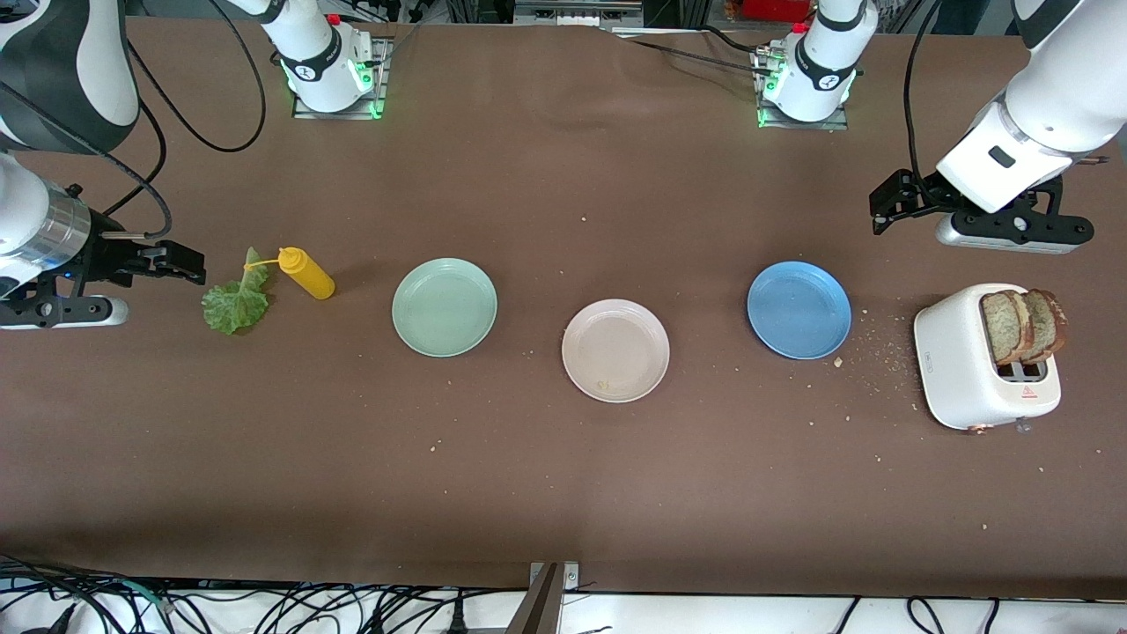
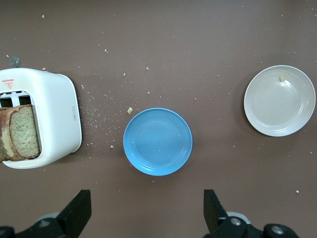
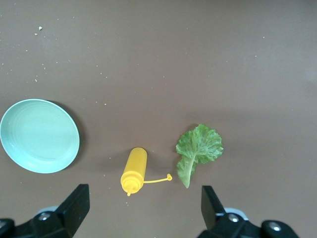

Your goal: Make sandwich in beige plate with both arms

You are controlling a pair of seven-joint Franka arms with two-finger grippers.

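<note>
The beige plate (image 1: 615,350) (image 2: 280,100) lies bare in the middle of the table, save for a small crumb. Two brown bread slices (image 1: 1021,324) (image 2: 20,131) stand upright in a white toaster (image 1: 964,374) (image 2: 57,114) at the left arm's end. A green lettuce leaf (image 1: 236,299) (image 3: 199,148) lies flat at the right arm's end. My left gripper (image 1: 885,210) (image 2: 147,208) hangs open and empty over bare table beside the blue plate and toaster. My right gripper (image 1: 189,264) (image 3: 143,206) hangs open and empty over bare table beside the lettuce.
A yellow squeeze bottle (image 1: 306,272) (image 3: 134,169) lies on its side next to the lettuce, cap off on its strap. A mint-green plate (image 1: 445,307) (image 3: 38,135) and a blue plate (image 1: 799,309) (image 2: 157,141) flank the beige one. Crumbs lie scattered by the toaster.
</note>
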